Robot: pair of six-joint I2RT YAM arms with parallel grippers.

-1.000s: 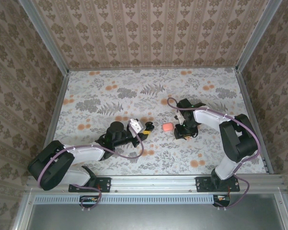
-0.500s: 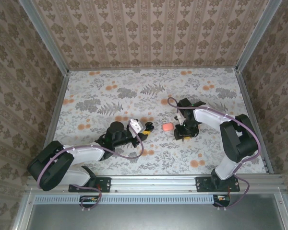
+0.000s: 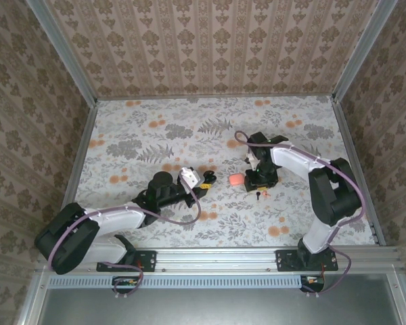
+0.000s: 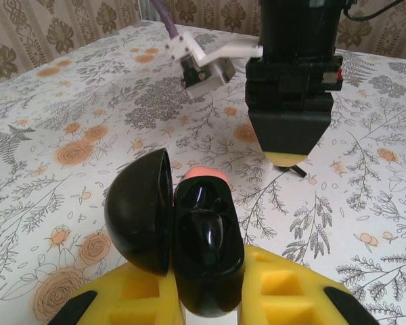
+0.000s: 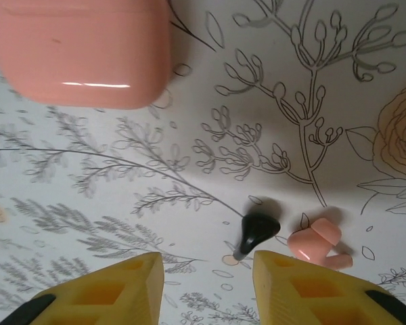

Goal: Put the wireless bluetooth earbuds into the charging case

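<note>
My left gripper (image 4: pixel 206 288) is shut on a black charging case (image 4: pixel 206 237) whose lid (image 4: pixel 139 210) hangs open to the left; one black earbud (image 4: pixel 210 233) sits in it. In the top view the left gripper (image 3: pixel 204 180) is left of a closed salmon-pink case (image 3: pixel 236 179) that lies on the table. My right gripper (image 5: pixel 206 271) hangs open just over the table with nothing between its fingers. A loose black earbud (image 5: pixel 257 230) lies just ahead of its right fingertip, with a pink earbud (image 5: pixel 316 245) beside it. The pink case (image 5: pixel 81 51) is further ahead on the left.
The floral table cover (image 3: pixel 189 135) is ringed by patterned walls (image 3: pixel 210 47) and a metal frame. From the left wrist, the right gripper (image 4: pixel 287 156) stands upright just behind the pink case (image 4: pixel 206 174). Open table lies at the back and left.
The right gripper has drawn back a little toward the far side, uncovering the black and pink earbuds on the table, and its jaws have narrowed slightly. The left gripper keeps hold of the black case.
</note>
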